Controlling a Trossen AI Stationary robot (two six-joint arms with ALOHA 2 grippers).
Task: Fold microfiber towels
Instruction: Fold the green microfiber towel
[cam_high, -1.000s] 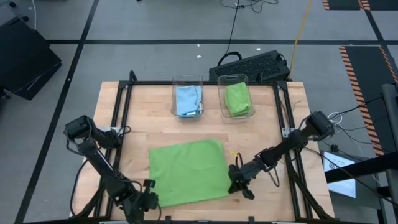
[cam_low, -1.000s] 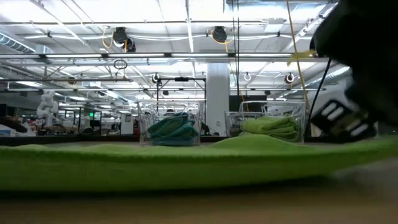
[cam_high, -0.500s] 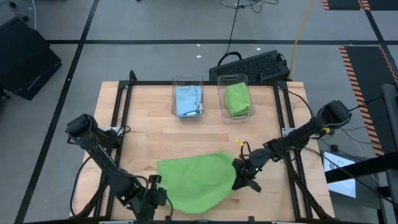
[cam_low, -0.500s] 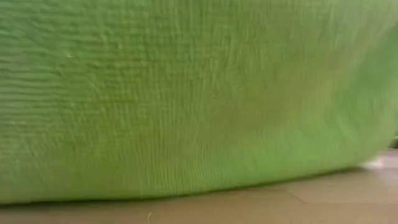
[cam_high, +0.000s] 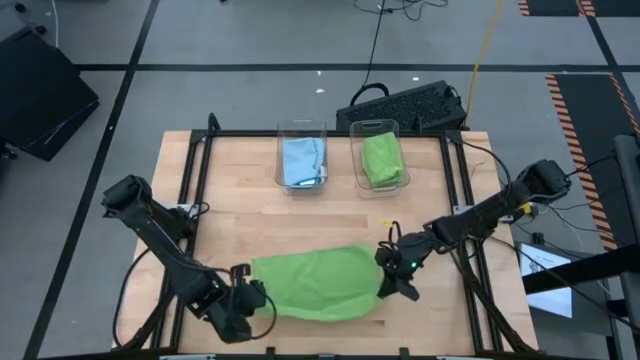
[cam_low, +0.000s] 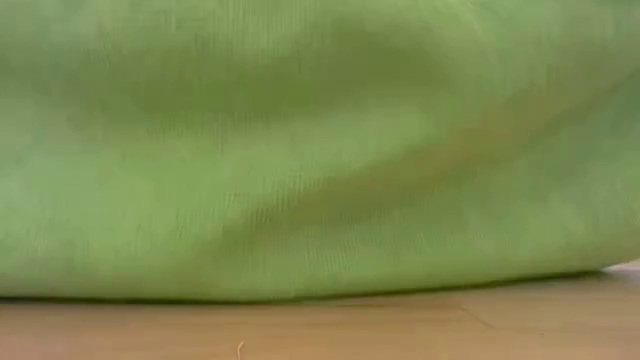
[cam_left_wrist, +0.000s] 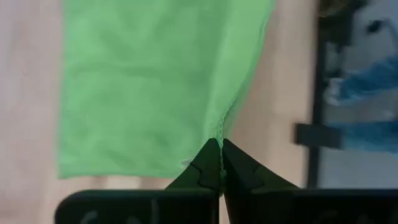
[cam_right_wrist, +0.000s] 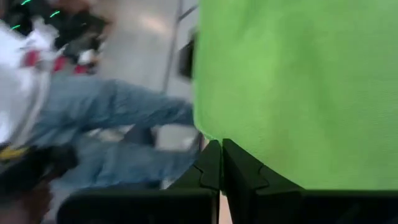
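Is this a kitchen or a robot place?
Probably a robot lab or workshop. Two dark robot arms work at a wooden table with a black frame, holding a green towel. Cables run over a grey floor marked with striped hazard tape.

Lime green towel (cam_high: 315, 283) on table front, pinched between left end effector (cam_high: 252, 297) and right end effector (cam_high: 385, 275).

Even, bright overhead light falls on the table (cam_high: 230, 200) with only faint shadows and no glare, while the low view is filled by a soft, out-of-focus green towel (cam_low: 320, 150) and the right wrist view's background is smeared with motion blur.
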